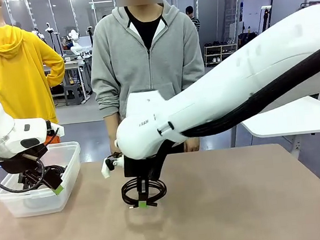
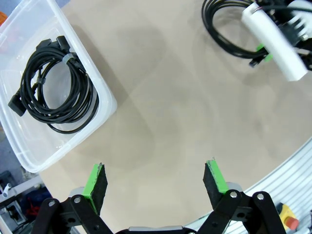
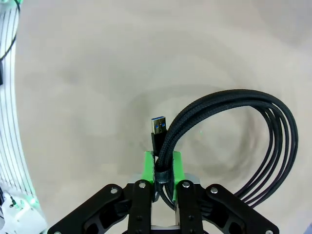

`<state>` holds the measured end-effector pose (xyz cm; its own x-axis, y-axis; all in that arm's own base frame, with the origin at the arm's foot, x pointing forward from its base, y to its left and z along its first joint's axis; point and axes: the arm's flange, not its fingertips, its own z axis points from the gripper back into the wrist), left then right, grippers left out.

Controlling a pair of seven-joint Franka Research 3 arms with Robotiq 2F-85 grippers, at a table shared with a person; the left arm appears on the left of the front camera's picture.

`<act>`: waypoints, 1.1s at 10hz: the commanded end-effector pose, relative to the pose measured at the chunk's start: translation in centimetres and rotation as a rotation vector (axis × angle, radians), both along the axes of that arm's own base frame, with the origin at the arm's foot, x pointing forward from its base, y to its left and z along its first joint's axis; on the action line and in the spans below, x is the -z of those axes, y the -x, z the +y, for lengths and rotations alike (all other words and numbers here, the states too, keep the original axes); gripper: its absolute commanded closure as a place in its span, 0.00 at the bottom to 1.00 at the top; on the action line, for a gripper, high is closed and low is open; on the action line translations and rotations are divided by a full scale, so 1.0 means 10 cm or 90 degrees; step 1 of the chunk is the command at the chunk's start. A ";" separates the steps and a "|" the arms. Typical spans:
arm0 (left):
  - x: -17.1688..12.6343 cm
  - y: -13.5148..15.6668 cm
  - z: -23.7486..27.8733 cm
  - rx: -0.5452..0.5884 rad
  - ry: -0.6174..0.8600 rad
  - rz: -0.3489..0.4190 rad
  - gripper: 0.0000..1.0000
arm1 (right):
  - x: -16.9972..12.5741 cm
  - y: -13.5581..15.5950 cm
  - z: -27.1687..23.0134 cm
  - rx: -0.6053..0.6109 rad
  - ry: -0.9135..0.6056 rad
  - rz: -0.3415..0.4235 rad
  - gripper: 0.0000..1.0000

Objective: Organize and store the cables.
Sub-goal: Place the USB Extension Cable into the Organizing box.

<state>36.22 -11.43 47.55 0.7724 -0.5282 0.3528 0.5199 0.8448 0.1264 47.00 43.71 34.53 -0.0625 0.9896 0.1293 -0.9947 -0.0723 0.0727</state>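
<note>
The right tool (image 3: 163, 168) is clenched on the braided cable coil (image 3: 243, 122) at its banded neck, loops fanning away over the worktop (image 1: 241, 203), plug (image 3: 158, 131) pointing straight ahead. The bin (image 1: 40, 202) lies to the robot's left (one coil (image 2: 56, 92) already inside), nearer the released left tool (image 2: 156, 183).

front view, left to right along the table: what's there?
Left tool, open, over the clear bin → coiled cable above the table → right tool, shut on that cable → bare tabletop.
</note>
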 end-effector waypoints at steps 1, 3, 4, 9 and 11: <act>-0.01 -0.02 0.00 -0.003 -0.011 -0.001 0.00 | 0.11 -0.06 0.09 -0.017 0.024 0.013 1.00; -0.01 -0.02 0.00 -0.003 -0.011 -0.001 0.00 | 0.23 -0.08 0.08 -0.012 0.027 0.034 0.79; -0.01 -0.02 0.00 -0.003 -0.011 -0.001 0.00 | 0.24 -0.07 0.08 -0.013 0.023 0.044 0.62; 0.00 0.00 0.00 0.000 0.000 0.000 0.00 | -0.05 -0.02 -0.12 0.052 0.013 0.046 0.01; -0.08 -0.01 -0.05 0.024 -0.038 -0.001 0.00 | -0.55 -0.02 -0.62 0.056 -0.022 0.027 0.00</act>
<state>36.16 -11.76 47.68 0.7630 -0.5445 0.3483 0.5313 0.8352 0.1419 48.85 40.94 37.77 0.0286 0.9901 0.1375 -0.9933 0.0127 0.1147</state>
